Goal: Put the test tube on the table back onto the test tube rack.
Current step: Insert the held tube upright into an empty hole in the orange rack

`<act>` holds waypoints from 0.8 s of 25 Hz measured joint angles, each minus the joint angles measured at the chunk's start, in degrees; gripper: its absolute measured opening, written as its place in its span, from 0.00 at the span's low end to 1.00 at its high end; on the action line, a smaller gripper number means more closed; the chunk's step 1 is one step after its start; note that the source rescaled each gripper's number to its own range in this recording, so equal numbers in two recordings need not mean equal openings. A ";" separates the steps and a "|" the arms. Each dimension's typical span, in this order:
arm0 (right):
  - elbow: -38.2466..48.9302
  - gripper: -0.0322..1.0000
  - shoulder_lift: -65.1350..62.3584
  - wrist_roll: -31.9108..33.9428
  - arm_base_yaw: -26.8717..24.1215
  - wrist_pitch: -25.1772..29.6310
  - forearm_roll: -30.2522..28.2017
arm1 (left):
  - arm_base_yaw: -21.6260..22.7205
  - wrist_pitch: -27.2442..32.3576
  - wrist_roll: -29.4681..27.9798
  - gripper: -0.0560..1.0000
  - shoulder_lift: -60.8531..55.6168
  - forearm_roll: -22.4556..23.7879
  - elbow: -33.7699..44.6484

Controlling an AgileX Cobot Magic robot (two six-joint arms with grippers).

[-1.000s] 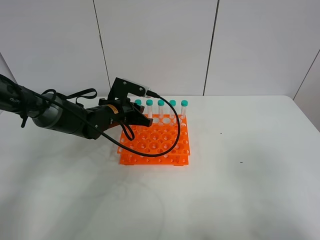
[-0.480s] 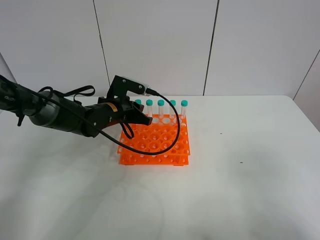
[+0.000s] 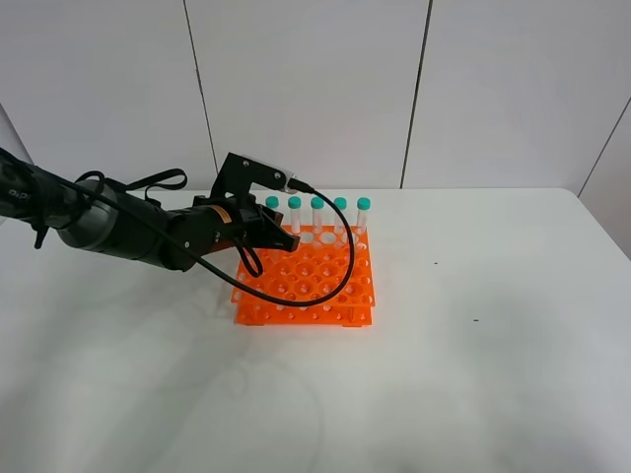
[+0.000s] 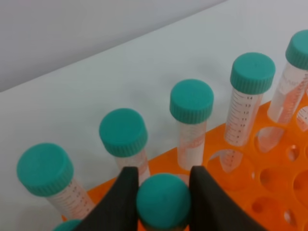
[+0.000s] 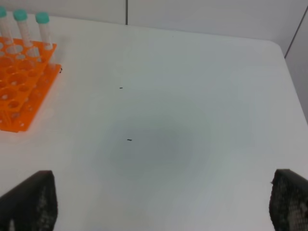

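Although the table (image 3: 493, 394) carries no loose tube in any view, the task is judged not yet complete: the test tube (image 4: 163, 201) is clamped by its teal cap between the black fingers (image 4: 122, 197) of the left gripper (image 3: 279, 236), which sits over the rear left part of the test tube rack (image 3: 315, 286). Whether the tube's tip has already entered a hole cannot be told, since the gripper hides its lower end in the high view and the wrist view shows only the cap. Remaining work, as judged: seat the tube fully in a hole, release it and lift the arm clear. The right gripper (image 5: 159, 211) is idle, well apart from the rack over bare tabletop, its fingers spread wide with nothing between them. Count, largest first: one table; one orange rack, two-tier, with most of its holes vacant; two arms, of which only the left shows in the high view. Five capped tubes (image 3: 317, 212) stand upright in the rack's back row in the high view. The left wrist view shows five caps standing behind the held one, plus the edge of a further cap at the frame's lower margin that cannot be identified with certainty. Held tubes: one.
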 joint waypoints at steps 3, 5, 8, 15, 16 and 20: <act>0.00 0.98 0.00 0.00 0.00 0.00 0.00 | 0.00 0.00 0.00 0.05 0.00 0.00 0.38; 0.00 0.98 0.00 0.00 0.00 0.00 0.00 | 0.00 -0.15 0.00 0.05 0.00 0.00 0.40; 0.00 0.98 0.00 0.00 0.00 0.00 0.00 | 0.00 -0.42 0.00 0.05 0.00 0.00 0.45; 0.00 0.98 0.00 0.00 0.00 0.00 0.00 | 0.00 -0.85 0.00 0.05 0.00 0.00 0.45; 0.00 0.98 0.00 0.00 0.00 0.00 0.00 | 0.00 -0.85 0.00 0.05 0.00 0.00 0.45; 0.00 0.98 0.00 0.00 0.00 0.00 0.00 | 0.00 -0.90 0.00 0.05 0.00 0.00 0.45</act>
